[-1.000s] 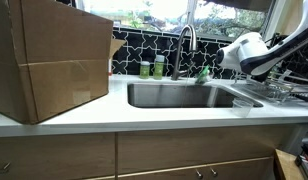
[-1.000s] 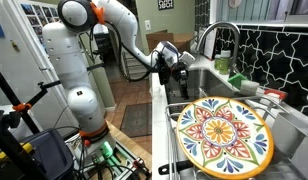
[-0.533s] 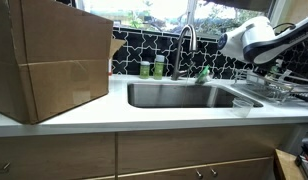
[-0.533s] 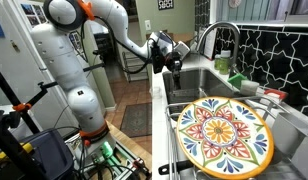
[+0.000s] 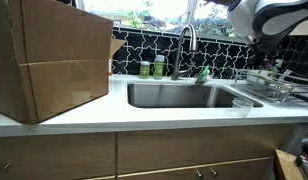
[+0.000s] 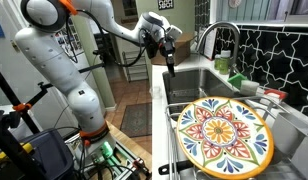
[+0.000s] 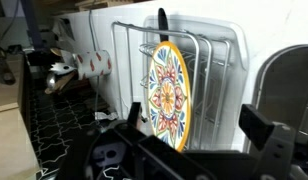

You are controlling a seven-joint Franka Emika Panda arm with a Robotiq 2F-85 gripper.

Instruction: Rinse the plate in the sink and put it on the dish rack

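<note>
The colourful patterned plate [image 6: 226, 135] stands on edge in the wire dish rack [image 6: 279, 115] beside the sink [image 6: 194, 78]. In the wrist view the plate [image 7: 169, 95] stands upright between the rack wires [image 7: 216, 55]. My gripper [image 7: 197, 125] is open and empty, its fingers apart on either side of the view and clear of the plate. In an exterior view the gripper [image 6: 170, 58] hangs high over the sink's near end. In an exterior view the arm [image 5: 269, 15] is up above the rack [image 5: 274, 88].
A large cardboard box [image 5: 49, 60] stands on the counter beside the sink [image 5: 184, 95]. The faucet [image 5: 186, 40] and green bottles [image 5: 152, 68] are at the back against the tiled wall. A sponge-like green item [image 5: 204, 74] lies by the faucet.
The arm has lifted up and away from the dish rack, gripper empty. The plate stays in the rack unmoved.
</note>
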